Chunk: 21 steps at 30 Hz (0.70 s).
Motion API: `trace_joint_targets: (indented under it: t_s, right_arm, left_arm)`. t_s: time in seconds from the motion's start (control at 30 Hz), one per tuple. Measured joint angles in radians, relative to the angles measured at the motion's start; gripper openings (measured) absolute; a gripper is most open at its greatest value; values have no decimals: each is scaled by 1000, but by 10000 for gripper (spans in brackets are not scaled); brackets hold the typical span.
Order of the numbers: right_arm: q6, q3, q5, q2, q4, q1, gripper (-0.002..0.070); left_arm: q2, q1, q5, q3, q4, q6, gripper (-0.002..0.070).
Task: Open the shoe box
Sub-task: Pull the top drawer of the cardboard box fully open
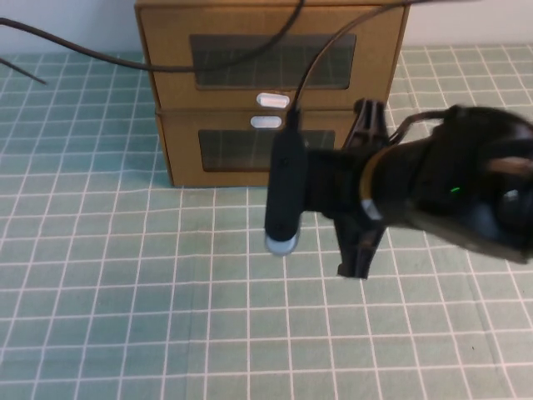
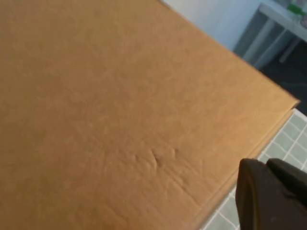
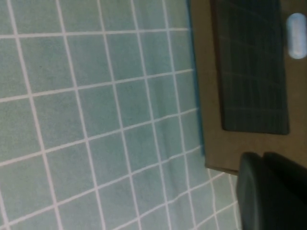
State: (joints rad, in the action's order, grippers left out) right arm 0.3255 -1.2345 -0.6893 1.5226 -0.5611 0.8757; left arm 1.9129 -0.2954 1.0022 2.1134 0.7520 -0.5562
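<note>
Aim your shut right end effector (image 3: 264, 165), before the shoe box (image 1: 181, 154), at its white handle (image 1: 266, 122); shut left end effector (image 2: 266, 165) hovers above

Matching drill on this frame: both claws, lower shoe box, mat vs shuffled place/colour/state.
1 left claw
2 right claw
3 lower shoe box
4 mat

A green grid
B shut, over the mat in front of the boxes
C by a plain cardboard face
D brown, beneath the upper box

Pairs: 1-C, 2-B, 3-D, 4-A

Robot lab, green gridded mat (image 1: 100, 250), trailing cables (image 1: 108, 58), plain white wall (image 1: 83, 18)
</note>
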Motion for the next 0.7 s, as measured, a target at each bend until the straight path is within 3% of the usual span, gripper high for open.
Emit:
trace_joint_targets:
  t_s: [0.17, 0.3, 0.53, 0.6, 0.7]
  right_arm:
    - [-39, -2, 7, 81, -22, 6, -13]
    - [-198, -3, 64, 116, -125, 8, 16]
    - [-712, -10, 143, 194, -725, 8, 244]
    - [-880, -12, 126, 229, -924, 8, 270]
    - [-988, -30, 104, 282, -1038, 8, 286]
  left_arm:
    - [81, -11, 6, 23, -14, -2, -4]
    - [103, -11, 8, 34, -14, -1, -4]
    - [110, -11, 22, 42, -16, 1, -4]
    - [111, -11, 22, 42, -16, 2, -4]
    - [111, -11, 22, 42, -16, 2, -4]
